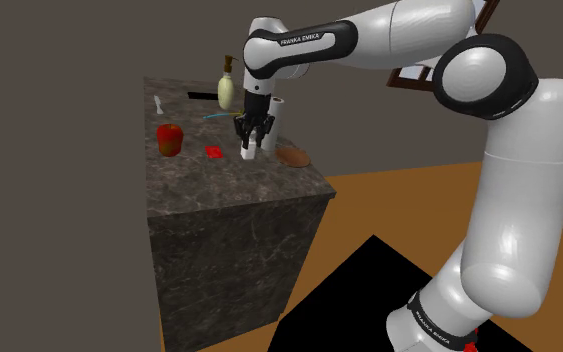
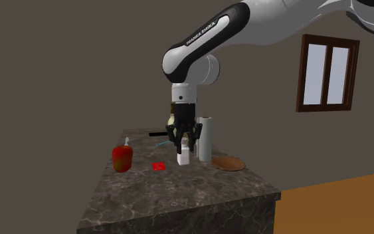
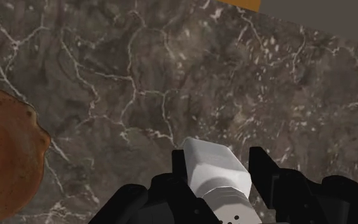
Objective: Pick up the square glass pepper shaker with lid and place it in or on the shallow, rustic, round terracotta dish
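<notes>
Dark stone with pale veins, slight sheen, on surface. Plain white, smooth, matt on pepper shaker. Orange-brown, mottled, rough, earthen-looking on dish. Matt black on gripper. Glossy white on arm.

I work in a home kitchen, I think: a dark marbled worktop carries a red pepper, a soap bottle and a paper roll, and the wall has a wood-framed window above a brown floor.
</notes>
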`<action>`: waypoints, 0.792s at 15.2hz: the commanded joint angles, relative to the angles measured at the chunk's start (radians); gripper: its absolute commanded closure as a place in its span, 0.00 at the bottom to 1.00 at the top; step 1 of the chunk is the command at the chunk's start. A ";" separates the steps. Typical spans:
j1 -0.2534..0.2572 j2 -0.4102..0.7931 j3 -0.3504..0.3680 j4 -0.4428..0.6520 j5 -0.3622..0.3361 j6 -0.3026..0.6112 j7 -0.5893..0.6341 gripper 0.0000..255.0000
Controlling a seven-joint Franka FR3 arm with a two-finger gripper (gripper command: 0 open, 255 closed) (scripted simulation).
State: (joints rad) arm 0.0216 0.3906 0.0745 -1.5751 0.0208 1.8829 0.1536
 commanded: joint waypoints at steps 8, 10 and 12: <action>-0.029 -0.033 -0.013 0.044 0.003 -0.078 -0.039 1.00; -0.057 -0.041 -0.026 0.036 0.005 -0.081 -0.081 1.00; -0.085 -0.046 -0.040 0.035 0.006 -0.086 -0.123 1.00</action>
State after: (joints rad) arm -0.0453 0.3568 0.0429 -1.5251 0.0253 1.7948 0.0588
